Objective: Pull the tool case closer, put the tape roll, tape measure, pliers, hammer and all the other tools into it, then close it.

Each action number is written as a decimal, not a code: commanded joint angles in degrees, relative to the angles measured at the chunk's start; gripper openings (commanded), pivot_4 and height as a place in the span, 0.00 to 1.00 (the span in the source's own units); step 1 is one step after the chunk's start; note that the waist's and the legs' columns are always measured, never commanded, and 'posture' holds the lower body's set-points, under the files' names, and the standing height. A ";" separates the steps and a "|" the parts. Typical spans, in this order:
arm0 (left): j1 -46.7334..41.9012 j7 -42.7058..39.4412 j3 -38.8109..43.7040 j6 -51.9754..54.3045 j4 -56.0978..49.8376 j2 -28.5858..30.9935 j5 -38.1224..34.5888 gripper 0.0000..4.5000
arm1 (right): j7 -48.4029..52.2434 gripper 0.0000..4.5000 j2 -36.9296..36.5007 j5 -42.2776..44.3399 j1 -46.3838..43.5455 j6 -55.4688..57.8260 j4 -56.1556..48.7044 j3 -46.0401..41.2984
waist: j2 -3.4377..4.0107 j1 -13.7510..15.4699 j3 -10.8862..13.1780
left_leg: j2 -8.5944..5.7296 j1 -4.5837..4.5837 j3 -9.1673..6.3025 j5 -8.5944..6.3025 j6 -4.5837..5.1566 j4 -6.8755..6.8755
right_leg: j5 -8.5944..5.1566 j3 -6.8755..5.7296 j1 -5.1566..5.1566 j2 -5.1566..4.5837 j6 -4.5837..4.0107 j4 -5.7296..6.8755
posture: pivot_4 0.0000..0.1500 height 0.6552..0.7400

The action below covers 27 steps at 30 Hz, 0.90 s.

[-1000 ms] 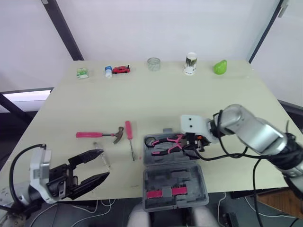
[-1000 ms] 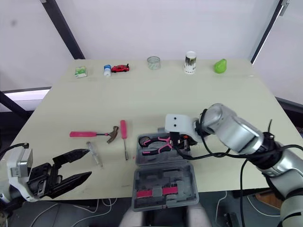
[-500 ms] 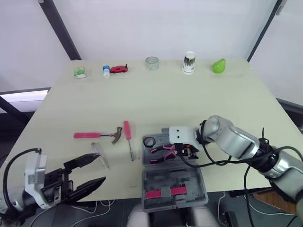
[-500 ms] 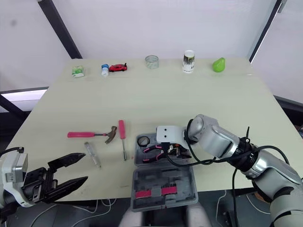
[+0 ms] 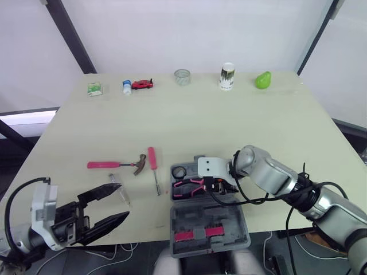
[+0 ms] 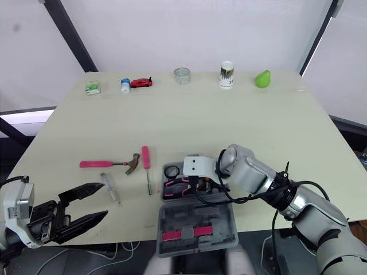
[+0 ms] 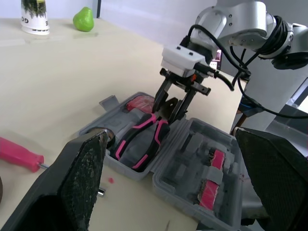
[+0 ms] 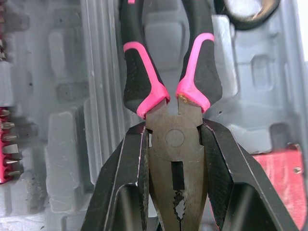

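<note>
Table (image 5: 241, 126): pale, broad.
Tool case (image 5: 189, 216): grey, open, at the table's near edge.
Left gripper (image 5: 122, 201): fingers spread wide, by the near-left edge.
Right gripper (image 5: 213, 187): clamped on the pliers (image 8: 174, 144) head, over the case's far half.
Hammer (image 5: 117, 165): flat on the table, left of the case.
Pliers: pink-black handles lying in the far half.

I see the grey case (image 5: 229, 217) lying open at the surface's near edge, the pink-and-black pliers (image 5: 189, 184) flat in its far half with their head clamped in my right pincer (image 7: 171, 114), and the pink-handled hammer (image 5: 114, 165) and screwdriver (image 5: 152, 159) lying just left of it.
</note>
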 commanded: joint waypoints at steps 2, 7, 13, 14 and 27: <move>0.22 0.34 0.64 -0.09 -1.66 -0.16 -0.53 1.00 | -0.67 0.61 0.78 -1.50 2.18 -4.59 1.39 -0.36 | 0.00 0.10 0.00 | 0.00 -0.02 -0.03 0.00 0.00 0.00 | 0.00 -0.03 0.00 0.00 0.00 0.00 | 1.00 1.00; 0.47 1.16 0.33 0.11 -2.70 -0.64 -0.59 1.00 | 0.28 0.74 -0.19 1.78 6.17 -10.74 1.22 -7.63 | -0.06 0.28 -0.04 | -0.02 -0.03 0.01 0.00 0.00 0.01 | 0.00 -0.01 0.01 -0.03 0.01 -0.01 | 1.00 1.00; 0.65 2.57 -0.03 0.32 -3.83 -1.28 -0.81 1.00 | 2.69 0.74 2.10 13.04 17.19 -21.45 1.07 -20.49 | -0.09 0.35 -0.05 | -0.02 -0.01 -0.16 0.00 0.00 0.07 | 0.02 -0.13 0.18 -0.02 0.04 -0.10 | 1.00 1.00; 0.74 2.76 -0.13 0.30 -4.05 -1.37 -0.82 1.00 | 2.70 0.74 2.58 13.60 18.24 -22.32 1.71 -21.40 | -0.09 0.28 -0.05 | -0.01 0.02 -0.16 0.00 0.00 0.09 | 0.02 -0.12 0.18 0.00 0.04 -0.06 | 1.00 1.00; 1.46 2.95 0.38 0.04 -4.07 -1.89 -0.88 1.00 | -1.04 0.01 10.46 14.71 23.12 -29.16 11.94 -26.18 | -0.08 0.42 -0.04 | -0.01 0.04 -0.32 0.00 0.00 0.36 | 0.02 -0.25 0.36 0.00 0.04 0.02 | 1.00 1.00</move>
